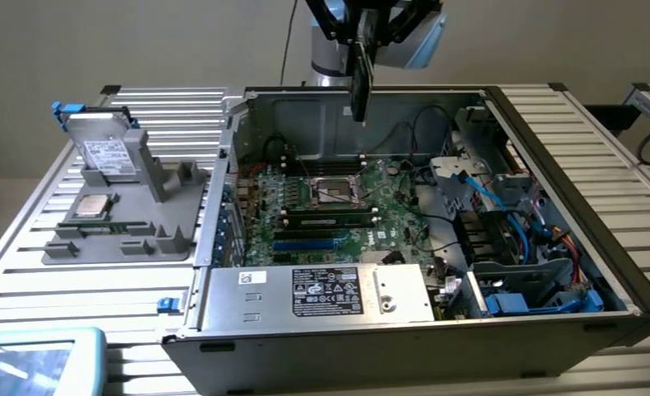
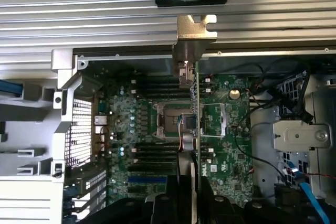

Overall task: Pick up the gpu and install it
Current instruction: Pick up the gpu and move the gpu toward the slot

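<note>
A slatted metal table (image 1: 589, 132) carries an open computer case (image 1: 303, 124). At its 12 o'clock the gripper (image 1: 360, 35) clamps the gpu (image 1: 360, 82) edge-down above the motherboard (image 1: 397, 219). Likely light, stiff, fragile: hold its edges.

gpu (image 1: 360, 78) black, with a green board edge in the wrist view. gripper (image 1: 360, 33) black. Motherboard (image 1: 336, 206) green with black memory slots and a blue expansion slot (image 1: 306, 245). Power supply (image 1: 397, 293) silver, black label with white print. At 9 o'clock of the case: grey fixture (image 1: 127, 235); hard drive (image 1: 107, 153) silver with a white label. Blue cables (image 1: 490, 191) at 3 o'clock. Table (image 1: 622, 148) ribbed silver.
</note>
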{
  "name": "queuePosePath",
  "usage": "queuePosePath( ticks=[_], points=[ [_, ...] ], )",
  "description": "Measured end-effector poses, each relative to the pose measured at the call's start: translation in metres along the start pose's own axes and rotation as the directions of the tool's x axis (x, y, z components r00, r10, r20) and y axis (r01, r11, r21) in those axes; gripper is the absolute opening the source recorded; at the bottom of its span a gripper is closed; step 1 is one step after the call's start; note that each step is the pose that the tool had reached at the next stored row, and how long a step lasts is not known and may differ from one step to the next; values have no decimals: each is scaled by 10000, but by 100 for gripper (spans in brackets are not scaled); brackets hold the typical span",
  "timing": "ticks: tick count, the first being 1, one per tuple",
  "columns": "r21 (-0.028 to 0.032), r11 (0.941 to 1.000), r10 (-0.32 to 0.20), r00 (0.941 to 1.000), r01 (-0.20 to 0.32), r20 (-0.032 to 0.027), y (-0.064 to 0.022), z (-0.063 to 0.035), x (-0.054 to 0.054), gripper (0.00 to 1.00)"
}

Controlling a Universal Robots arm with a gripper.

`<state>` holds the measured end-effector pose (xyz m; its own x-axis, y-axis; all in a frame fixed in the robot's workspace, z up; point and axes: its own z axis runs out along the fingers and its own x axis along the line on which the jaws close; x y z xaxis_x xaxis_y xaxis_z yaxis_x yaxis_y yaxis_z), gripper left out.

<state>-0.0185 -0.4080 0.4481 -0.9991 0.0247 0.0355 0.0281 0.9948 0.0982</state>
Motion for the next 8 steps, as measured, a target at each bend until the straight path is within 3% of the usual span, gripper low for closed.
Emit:
queuePosePath(
  ticks=[3,8],
  points=[
    [1,10000,-68,10000,68,-5,1,-3,-74,27],
    [1,10000,-75,10000,75,-16,1,-3,-76,27]
  ],
)
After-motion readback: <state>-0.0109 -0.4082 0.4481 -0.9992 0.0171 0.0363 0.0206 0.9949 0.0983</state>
